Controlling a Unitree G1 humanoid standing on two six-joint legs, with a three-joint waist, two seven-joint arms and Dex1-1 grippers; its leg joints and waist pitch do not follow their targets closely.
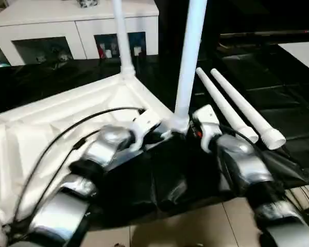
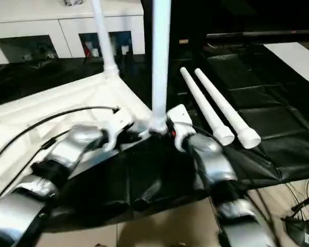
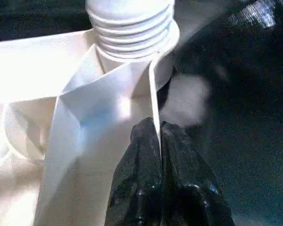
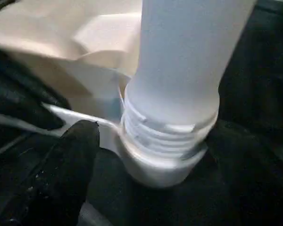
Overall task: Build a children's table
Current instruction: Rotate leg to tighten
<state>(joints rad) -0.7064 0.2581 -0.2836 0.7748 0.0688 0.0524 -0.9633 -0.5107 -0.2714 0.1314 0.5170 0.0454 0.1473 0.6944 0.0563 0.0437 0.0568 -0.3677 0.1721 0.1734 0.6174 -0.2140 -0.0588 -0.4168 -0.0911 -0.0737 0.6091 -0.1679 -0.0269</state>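
Nearest me, I see my left gripper (image 3: 159, 141) pinched shut on the thin raised rim of the white plastic rectangular table top (image 1: 51, 123), which lies upside down on the black-covered work table (image 1: 278, 123). My right gripper (image 1: 193, 128) stands open beside the near corner socket (image 4: 155, 165), where one white tapered tube leg (image 1: 189, 56) stands upright, threads partly showing. Farther back, a second upright leg (image 1: 121, 36) fills the far corner socket. Two loose white legs (image 1: 237, 108) lie side by side on the black cover.

Inverted white top (image 1: 67, 118) bears two upright legs (image 1: 189, 62); two loose legs (image 1: 237, 110) lie beside.
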